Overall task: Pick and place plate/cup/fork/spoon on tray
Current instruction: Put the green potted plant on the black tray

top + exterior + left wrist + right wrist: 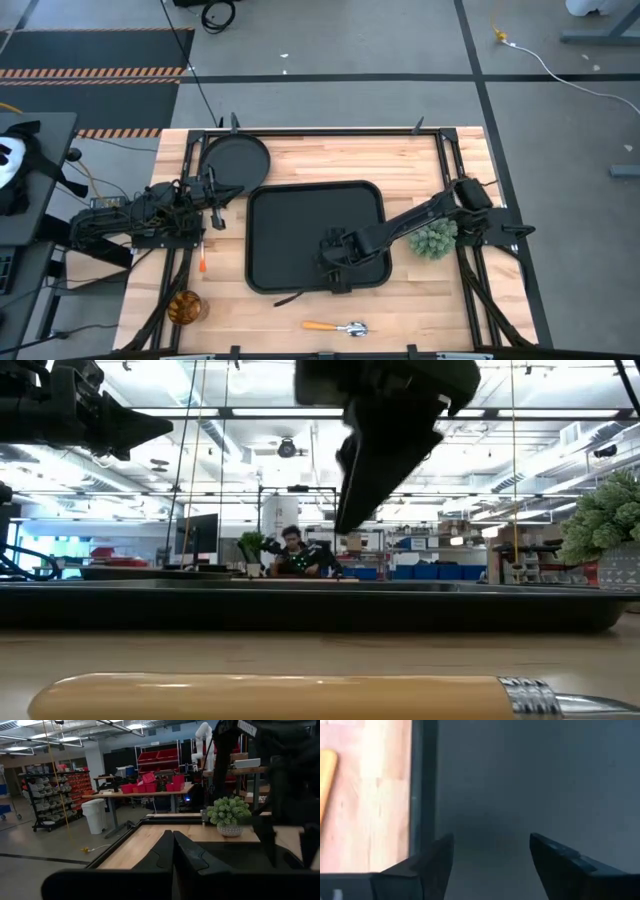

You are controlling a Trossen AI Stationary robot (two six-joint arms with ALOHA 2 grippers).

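Observation:
The black rectangular tray (300, 215) lies in the middle of the table. My right gripper (490, 855) hangs open above its near part (335, 272), pointing steeply down, with only bare tray between the fingers. The round black plate (237, 160) rests flat at the far left. An amber cup (185, 307) stands at the near left. The red-orange fork (202, 262) lies left of the tray. The spoon (335, 327) lies near the front edge, its handle (270, 695) close to the low camera. My left gripper (173, 851) waits shut at the left (214, 198).
A small potted plant (434, 240) stands right of the tray, beside my right arm. A black frame rail (320, 130) runs around the table. Bare wood shows between the tray's near rim (422, 780) and the spoon.

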